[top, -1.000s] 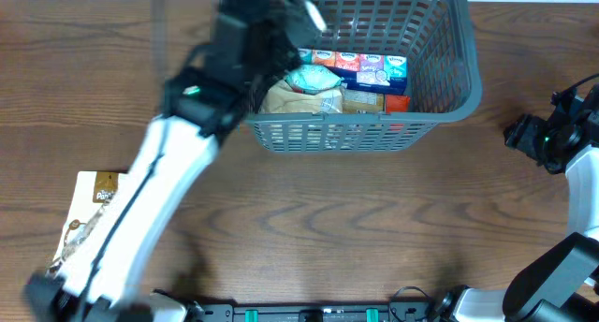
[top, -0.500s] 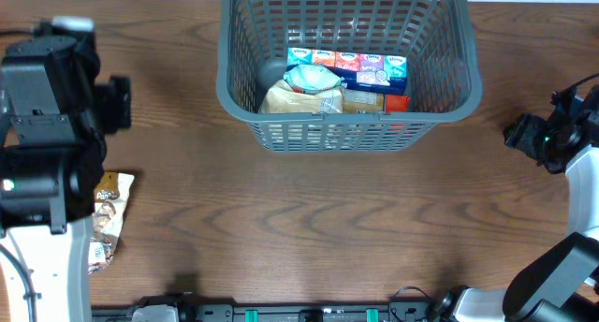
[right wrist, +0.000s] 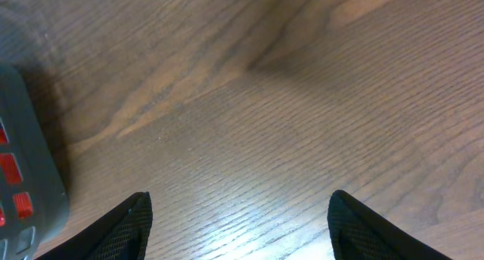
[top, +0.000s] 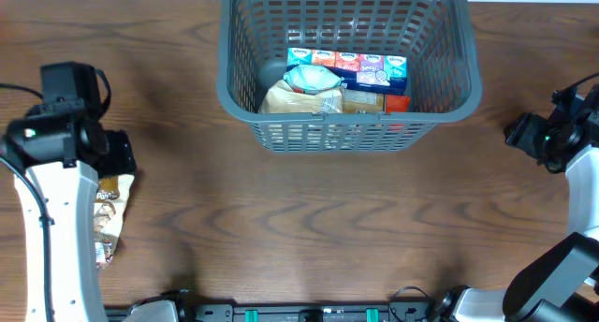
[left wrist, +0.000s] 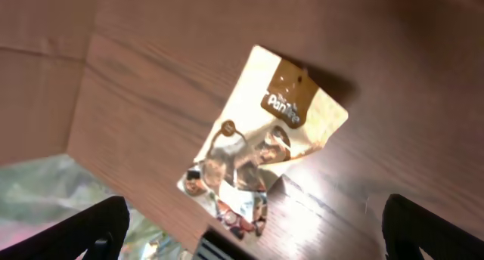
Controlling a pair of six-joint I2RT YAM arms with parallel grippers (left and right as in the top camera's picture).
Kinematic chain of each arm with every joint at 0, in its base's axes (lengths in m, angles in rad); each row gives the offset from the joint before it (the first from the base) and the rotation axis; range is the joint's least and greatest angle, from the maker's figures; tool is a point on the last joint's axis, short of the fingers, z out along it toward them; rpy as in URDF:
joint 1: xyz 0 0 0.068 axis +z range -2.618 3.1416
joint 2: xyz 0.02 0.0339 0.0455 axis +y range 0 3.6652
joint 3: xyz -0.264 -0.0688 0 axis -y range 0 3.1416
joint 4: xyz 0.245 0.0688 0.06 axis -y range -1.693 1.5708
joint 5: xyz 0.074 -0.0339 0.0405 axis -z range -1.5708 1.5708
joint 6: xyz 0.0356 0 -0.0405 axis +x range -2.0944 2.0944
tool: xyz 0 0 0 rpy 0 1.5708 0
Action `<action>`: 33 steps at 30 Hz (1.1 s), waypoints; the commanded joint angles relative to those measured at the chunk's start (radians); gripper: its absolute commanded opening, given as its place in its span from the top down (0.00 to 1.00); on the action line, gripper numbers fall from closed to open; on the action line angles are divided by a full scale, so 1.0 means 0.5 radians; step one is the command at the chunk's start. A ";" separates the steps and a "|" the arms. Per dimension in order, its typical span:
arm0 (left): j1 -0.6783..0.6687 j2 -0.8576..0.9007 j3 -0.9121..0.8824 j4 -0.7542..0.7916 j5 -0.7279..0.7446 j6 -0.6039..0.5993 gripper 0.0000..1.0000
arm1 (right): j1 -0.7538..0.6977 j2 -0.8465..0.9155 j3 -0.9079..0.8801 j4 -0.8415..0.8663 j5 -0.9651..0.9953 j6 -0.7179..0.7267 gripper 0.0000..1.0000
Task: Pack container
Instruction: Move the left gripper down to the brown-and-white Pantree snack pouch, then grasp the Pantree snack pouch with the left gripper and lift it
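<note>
The dark grey slotted container (top: 449, 97) stands at the table's back centre and holds several snack packs, among them a blue box row (top: 360, 69) and a pale bag (top: 304, 95). A tan snack pouch (top: 108, 214) lies flat at the left front edge; it also shows in the left wrist view (left wrist: 261, 150). My left gripper (left wrist: 257, 230) hangs open and empty above the pouch, partly hiding it from overhead. My right gripper (right wrist: 238, 222) is open and empty over bare wood at the far right, with the container's corner (right wrist: 23, 162) at its left.
The wooden table's left edge (left wrist: 79, 101) runs close beside the pouch. The right arm (top: 562, 135) sits at the right edge of the table.
My left arm has swung from the container across to the left side and is still moving over the pouch. The right arm has not moved.
</note>
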 commanded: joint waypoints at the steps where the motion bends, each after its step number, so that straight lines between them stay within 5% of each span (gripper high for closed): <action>1: 0.008 -0.092 -0.275 0.053 0.063 -0.056 0.01 | -0.010 0.018 -0.008 0.005 -0.017 -0.021 0.33; 7: 0.008 -0.282 -0.670 0.127 0.332 0.071 0.01 | -0.010 0.018 -0.008 0.005 -0.016 -0.021 0.34; 10: 0.023 -0.362 -0.702 0.043 0.575 0.354 0.01 | -0.010 0.018 -0.008 0.005 -0.016 -0.022 0.34; 25: 0.642 -0.323 -0.723 0.054 0.610 0.558 0.01 | -0.010 0.018 -0.008 0.013 -0.016 -0.021 0.34; 33: 0.697 -0.163 -0.723 0.146 0.610 0.958 0.00 | -0.010 0.018 -0.008 0.025 -0.016 -0.022 0.34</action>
